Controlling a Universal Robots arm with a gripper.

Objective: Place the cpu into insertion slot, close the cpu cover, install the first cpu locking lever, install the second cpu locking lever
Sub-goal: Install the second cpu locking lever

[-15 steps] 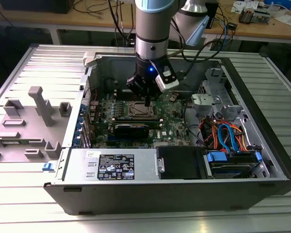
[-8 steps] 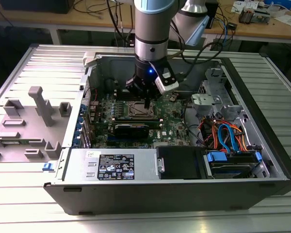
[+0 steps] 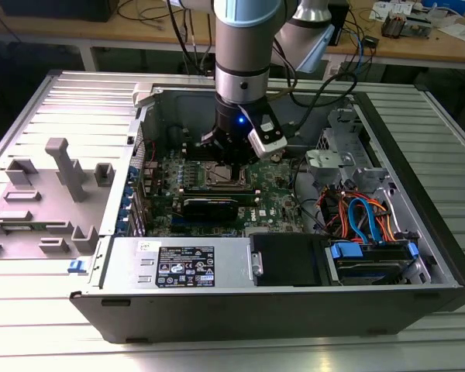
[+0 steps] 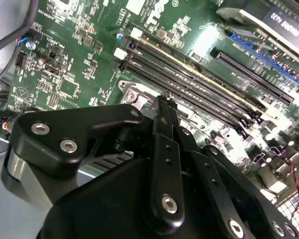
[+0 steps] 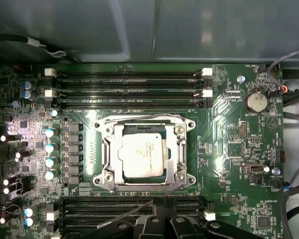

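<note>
A thick cylindrical arm [image 3: 242, 39] is seen in the exterior view, cased in pale grey-silver metal with a light blue cap at the top and a black ring lower down. Below the ring the wrist is black, and a small blue light is lit on it. A white, box-shaped camera [image 3: 266, 137] is mounted at the wrist's side, and black cables are led away from it. In the second wrist view the gripper [image 4: 164, 107] is shown as matt black linked bars, fastened with silver hex-socket screws.
</note>
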